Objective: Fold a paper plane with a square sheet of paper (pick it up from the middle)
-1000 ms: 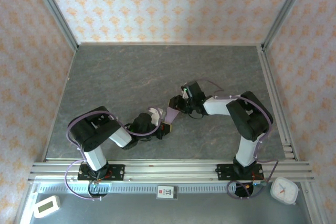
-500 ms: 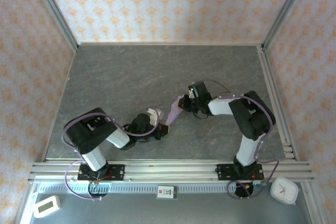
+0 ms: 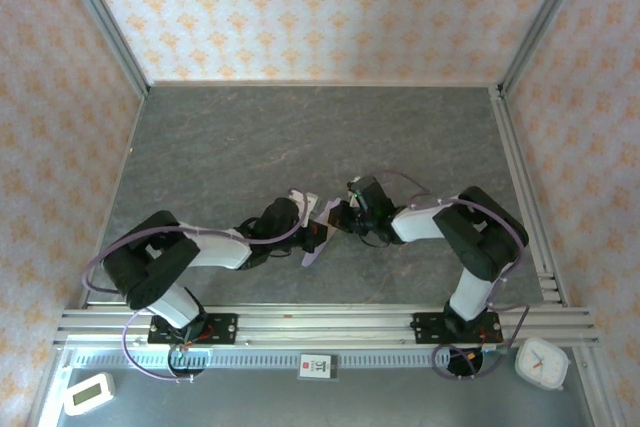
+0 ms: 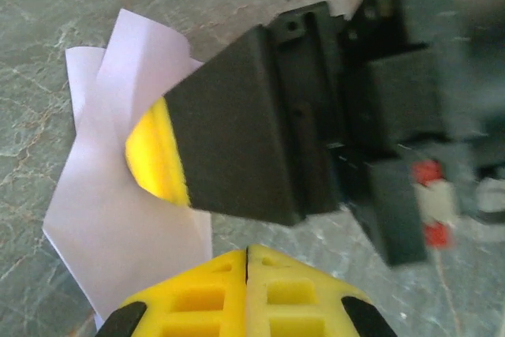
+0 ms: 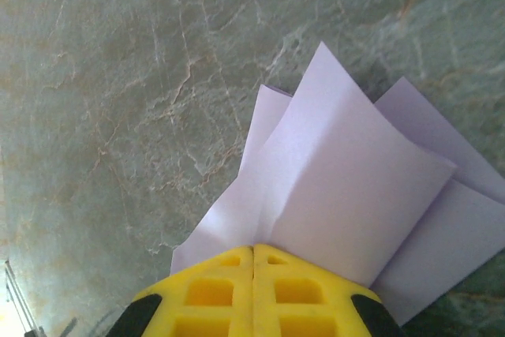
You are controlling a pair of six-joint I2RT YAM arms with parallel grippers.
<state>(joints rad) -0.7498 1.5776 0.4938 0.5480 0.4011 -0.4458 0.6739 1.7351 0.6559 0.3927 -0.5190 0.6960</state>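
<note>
The lilac sheet of paper (image 3: 314, 250) is partly folded into several layers and held between the two arms at the middle of the table. In the right wrist view the paper (image 5: 347, 195) fans out from under my right gripper (image 5: 252, 249), which is shut on it. From above, that right gripper (image 3: 338, 215) sits just right of my left gripper (image 3: 310, 232). My left gripper (image 4: 247, 252) is shut, and the paper (image 4: 118, 226) lies beside its left finger with nothing visible between the tips. A black right finger (image 4: 229, 132) with a yellow pad presses on the sheet.
Grey marbled tabletop (image 3: 250, 147) is enclosed by patterned walls. An aluminium rail (image 3: 320, 325) runs along the near edge. A white timer (image 3: 88, 393) lies at the bottom left and a small clock (image 3: 541, 362) at the bottom right.
The right gripper has come slightly toward the near edge with the paper. The left gripper has moved up, so the two now almost touch.
</note>
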